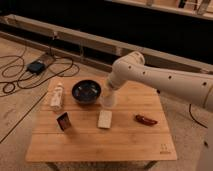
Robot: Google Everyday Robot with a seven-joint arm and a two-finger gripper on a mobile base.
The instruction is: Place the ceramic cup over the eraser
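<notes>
camera view | claw (107, 94) grips the ceramic cup (108, 101) mid-tabletop (125, 142), just right of the bowl (86, 91) | eraser (63, 121) stands toward the front-left corner, well apart | I'd carry the cup past the bowl, centre over the eraser, lower straight | small mark (162, 146) at front-right corner, unreadable

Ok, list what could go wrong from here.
The hand holds the ceramic cup right beside the dark bowl; swinging toward the eraser could clip the bowl's rim. The beige pad lies closer, so the cup might get set over it instead.
</notes>
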